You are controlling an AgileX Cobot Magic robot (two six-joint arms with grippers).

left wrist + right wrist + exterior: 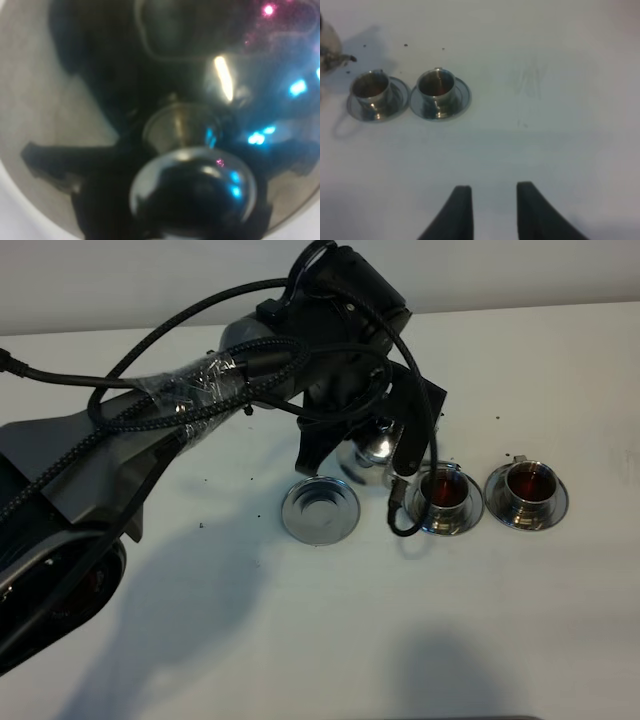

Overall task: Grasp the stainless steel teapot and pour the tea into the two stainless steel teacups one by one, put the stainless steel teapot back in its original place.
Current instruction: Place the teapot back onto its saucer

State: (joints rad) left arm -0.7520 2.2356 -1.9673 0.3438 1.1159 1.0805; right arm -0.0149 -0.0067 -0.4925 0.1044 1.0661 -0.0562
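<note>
While the stainless steel teapot [372, 448] is held up by the left gripper [385, 445], clamped on it, its spout is kept beside the nearer teacup [445, 497]. Dark tea is seen in both teacups; the farther teacup [527, 490] sits alongside, and the empty saucer [320, 510] lies below. The right gripper [492, 200] is seen slightly parted, holding nothing.

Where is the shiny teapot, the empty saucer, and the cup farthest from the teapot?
Teapot [372, 448]: exterior high view, on its shiny body under the left arm.
Empty saucer [319, 510]: exterior high view, on its recessed centre.
Farthest cup [528, 485]: exterior high view, on the dark tea inside.
</note>
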